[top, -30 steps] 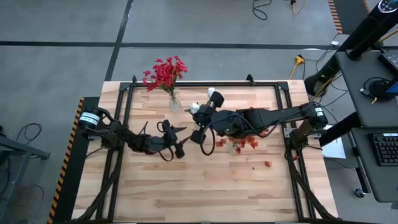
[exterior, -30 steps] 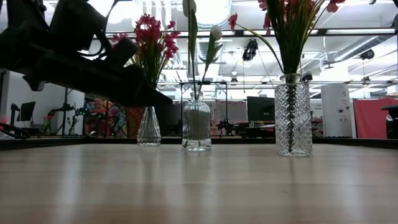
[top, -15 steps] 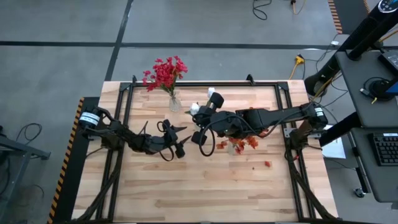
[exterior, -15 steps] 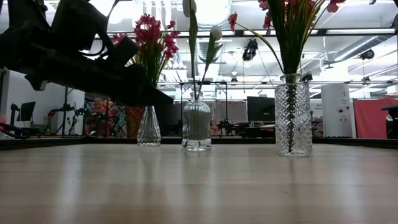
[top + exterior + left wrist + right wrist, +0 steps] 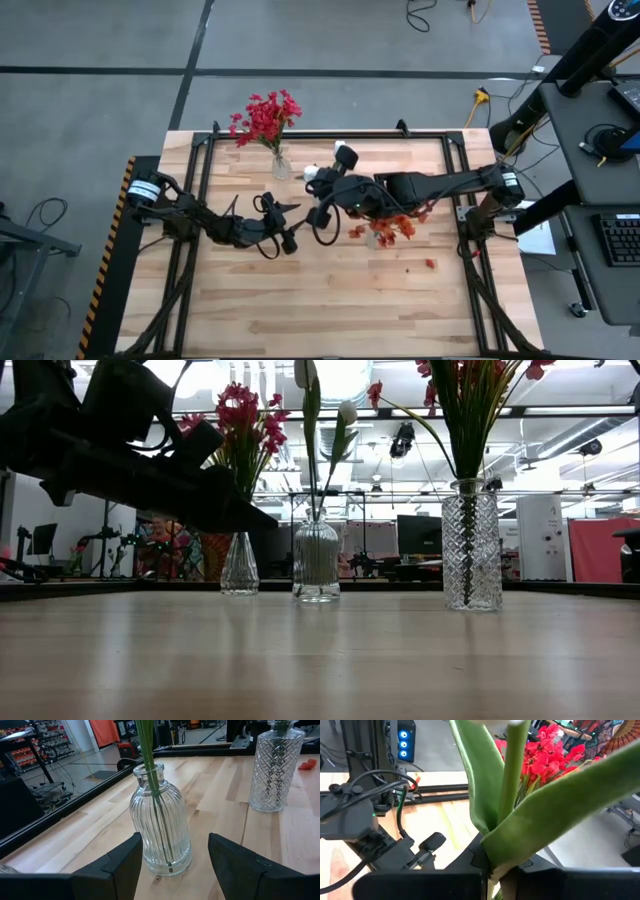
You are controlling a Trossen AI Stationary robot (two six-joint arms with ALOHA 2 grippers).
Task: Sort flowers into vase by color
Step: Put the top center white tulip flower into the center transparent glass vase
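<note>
Two white-bud flowers [image 5: 345, 155] stand with their stalks [image 5: 312, 470] in the ribbed glass vase [image 5: 317, 565] at mid-table. My right gripper [image 5: 328, 190] reaches in from the right above that vase and is shut on a green stalk [image 5: 512, 795]. My left gripper [image 5: 290, 238] hovers open on the vase's near-left side, and its fingers frame the vase [image 5: 160, 825] without touching it. Crimson flowers [image 5: 265, 115] fill the small vase [image 5: 240, 565]. Orange-red flowers [image 5: 395, 228] fill the diamond-cut vase [image 5: 471, 545]. My right gripper pinches a white flower's green stalk between its two fingers, just below where the leaves branch off [image 5: 504, 862]. The fingers lie across the stalk. The stalk stays upright, rising past the fingers, and its lower end is down in the ribbed vase.
The three vases stand in a row across the table's far half. Loose orange-red petals [image 5: 430, 263] lie right of centre. The diamond-cut vase [image 5: 276, 765] is to the right of the ribbed one. The nearest part of the wooden table [image 5: 330, 310] holds only bare boards.
My right arm has shifted slightly toward the table's left, and more of the orange-red flowers show beside it. The vases and the left arm have stayed where they were.
</note>
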